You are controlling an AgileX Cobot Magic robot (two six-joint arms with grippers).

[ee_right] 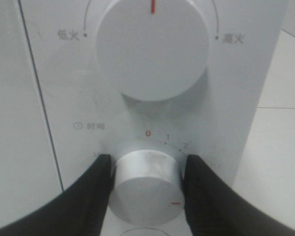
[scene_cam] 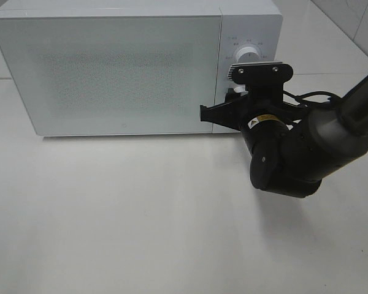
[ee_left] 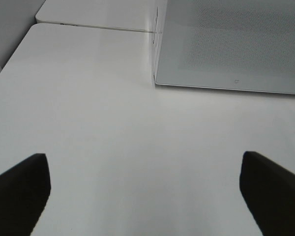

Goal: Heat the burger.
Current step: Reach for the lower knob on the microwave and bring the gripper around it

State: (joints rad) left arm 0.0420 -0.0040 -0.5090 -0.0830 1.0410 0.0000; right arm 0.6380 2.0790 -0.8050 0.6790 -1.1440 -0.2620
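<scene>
- Two knobs are sitting one above the other on the control panel of a white microwave [scene_cam: 110, 67], to the right of its door [scene_cam: 110, 73].
- The right hand [ee_right: 147, 167] is closing on the lower knob [ee_right: 146, 184]: its black fingers [ee_right: 96, 191] are pressing against both sides of the knob, about half open.
- The lower knob's red mark is pointing sideways toward the right finger, with the numerals 0, 1 and 2 printed on the dial above it.
- The upper knob [ee_right: 152, 49] is sitting just above, untouched, its red mark pointing straight up.
- From the high camera, the right arm [scene_cam: 306, 147] is reaching in from the right and covering the lower part of the panel, so only the upper knob is showing there.
- The door is lying shut, and its frosted, dotted front is hiding whatever is inside.
- The burger is not showing in any view, so I cannot tell where it is.
- The left hand [ee_left: 142, 157] is hanging over the bare white bench [ee_left: 113, 123], fully open and holding nothing.
- The microwave's front corner is standing well ahead of the left hand, with nothing between them.
</scene>
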